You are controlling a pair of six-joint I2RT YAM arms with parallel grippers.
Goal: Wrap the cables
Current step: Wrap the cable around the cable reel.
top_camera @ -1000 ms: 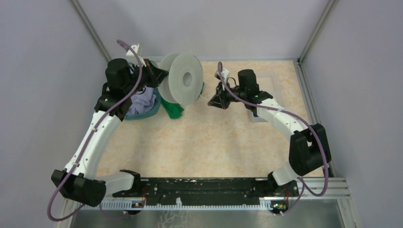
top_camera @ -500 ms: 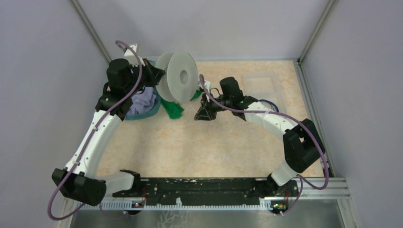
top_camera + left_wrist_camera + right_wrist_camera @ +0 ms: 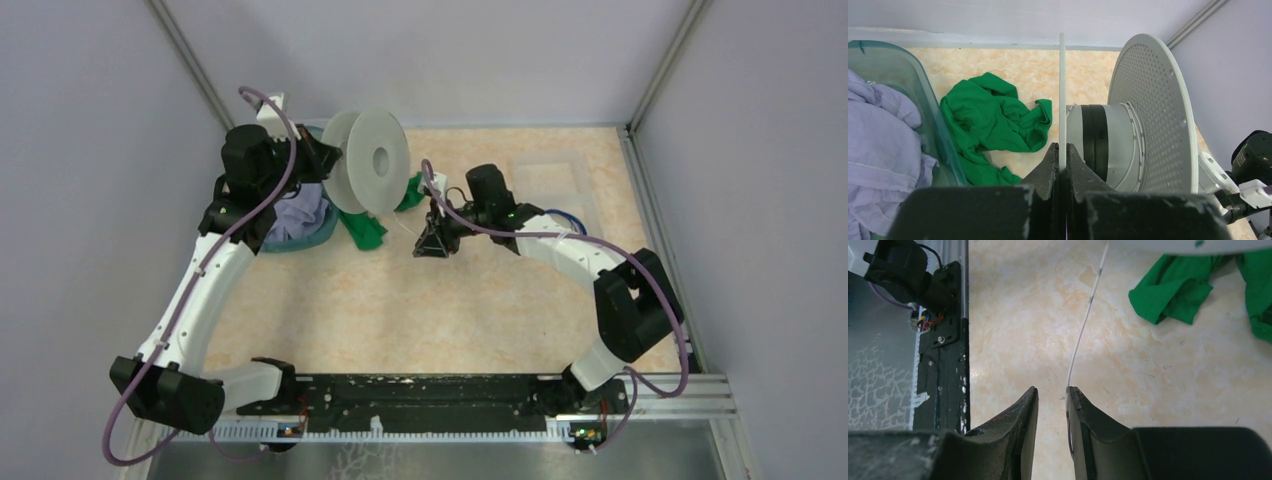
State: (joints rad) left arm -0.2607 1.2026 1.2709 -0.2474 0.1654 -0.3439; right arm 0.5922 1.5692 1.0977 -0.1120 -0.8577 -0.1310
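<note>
Pinching spool (image 3: 1153, 115) rim in fully closed left gripper (image 3: 1062, 150). Holding right gripper (image 3: 1052, 395) slightly apart, clasping nothing, touching cable (image 3: 1083, 330) with one finger. Lying beside spool: cloth (image 3: 993, 120), bin (image 3: 930, 107).

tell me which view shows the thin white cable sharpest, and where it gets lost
Right wrist: white cable crisp against the marbled table. Top external: only a faint hairline beside the right gripper. Left wrist: cannot make it out.

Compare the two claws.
The left claw is shut on the spool's thin rim; the right claw stands open, gripping nothing. The left claw is beside the bin; the right claw hangs over the table. The whitish cable reaches only the right claw. Both are black.
</note>
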